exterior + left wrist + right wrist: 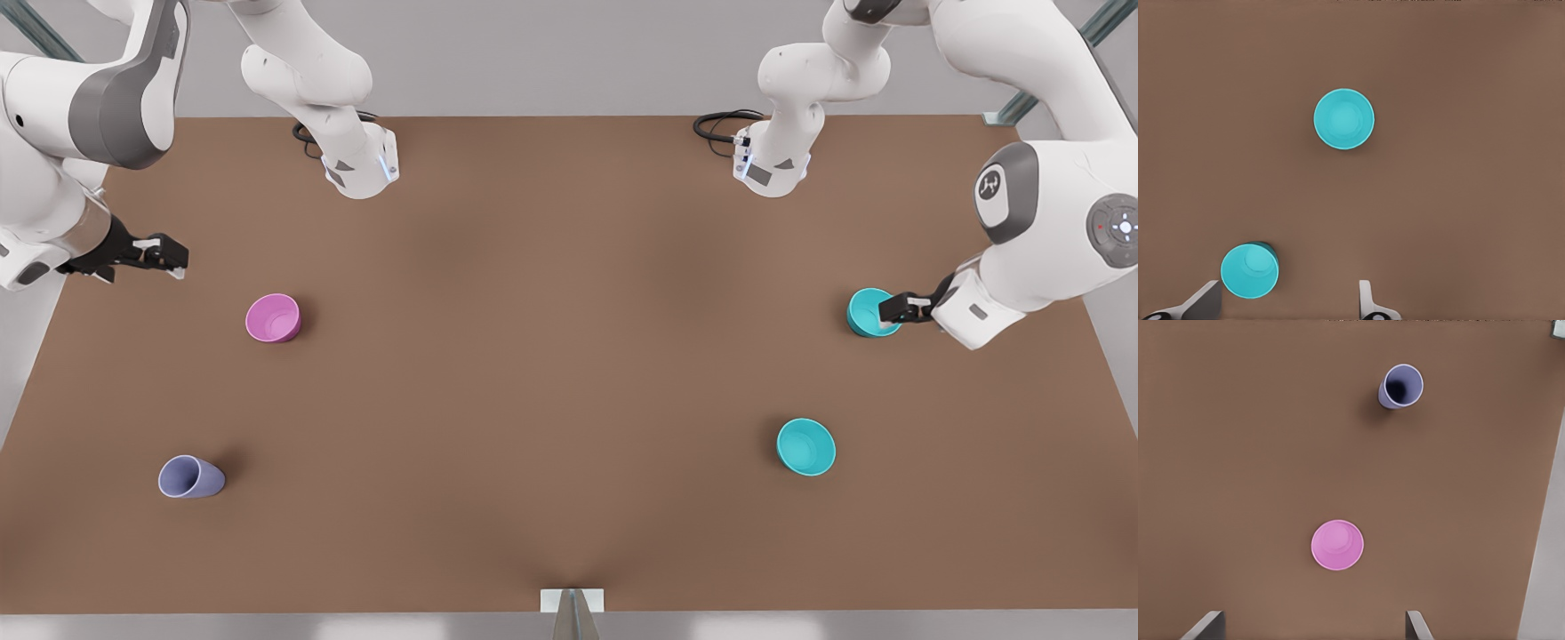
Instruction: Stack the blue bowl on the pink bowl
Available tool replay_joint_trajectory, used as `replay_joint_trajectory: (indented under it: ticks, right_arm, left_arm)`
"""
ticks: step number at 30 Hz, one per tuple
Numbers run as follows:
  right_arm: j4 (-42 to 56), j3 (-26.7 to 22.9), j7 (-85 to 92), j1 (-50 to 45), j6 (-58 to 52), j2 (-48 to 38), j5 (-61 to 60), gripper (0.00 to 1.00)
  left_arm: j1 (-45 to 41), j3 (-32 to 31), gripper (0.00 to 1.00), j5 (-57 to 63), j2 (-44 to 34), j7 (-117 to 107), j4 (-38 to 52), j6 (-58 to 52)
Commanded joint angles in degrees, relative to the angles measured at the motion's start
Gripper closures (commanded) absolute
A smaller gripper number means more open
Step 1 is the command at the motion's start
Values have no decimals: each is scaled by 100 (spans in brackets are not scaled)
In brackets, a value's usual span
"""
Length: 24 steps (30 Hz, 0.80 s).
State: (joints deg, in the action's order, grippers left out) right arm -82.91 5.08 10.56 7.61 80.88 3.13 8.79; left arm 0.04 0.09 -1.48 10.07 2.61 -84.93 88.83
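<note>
Front view as I watched, left pincer [882,311] spread over a plain turquoise blue bowl [867,311] on the right part of the tabletop [533,356], magenta pink bowl [273,317] empty, right pincer [178,263] released above.

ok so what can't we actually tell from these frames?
- Front view: the left gripper overlaps one side of the blue bowl. Contact and its height over the rim cannot be told.
- Left wrist view: the picture's edge cuts off the open fingers, so only the tips show.
- Right wrist view: the same holds for the waiting right gripper, apart from the pink bowl.
- Lavender cup: shadow hides its inside.
</note>
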Motion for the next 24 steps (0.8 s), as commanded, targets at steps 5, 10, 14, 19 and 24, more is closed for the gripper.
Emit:
replay_joint_trajectory:
  ticks: [5, 10, 14, 19, 24]
  right_arm:
    - [64, -16, 262, -5, -281, 346, 62, 0]
    - [-1112, -42, 254, 926, 191, 725, -404, 0]
    - [-3187, -51, 324, 1296, 2019, 4, -650, 0]
    - [-4207, -60, 825, 1708, 3487, -23, -887, 0]
    - [-4831, -60, 957, 1928, 4445, 240, -1063, 0]
  left_arm:
    - [-4, 0, 0, 7, 4, -94, 12, 3]
    - [-21, -9, 0, 16, 30, -86, 91, -50]
    - [-21, 8, 0, 34, 101, -121, 91, -41]
    - [-12, 61, 0, 78, 118, -147, 91, -94]
    - [-21, 70, 0, 69, 39, -147, 99, -480]
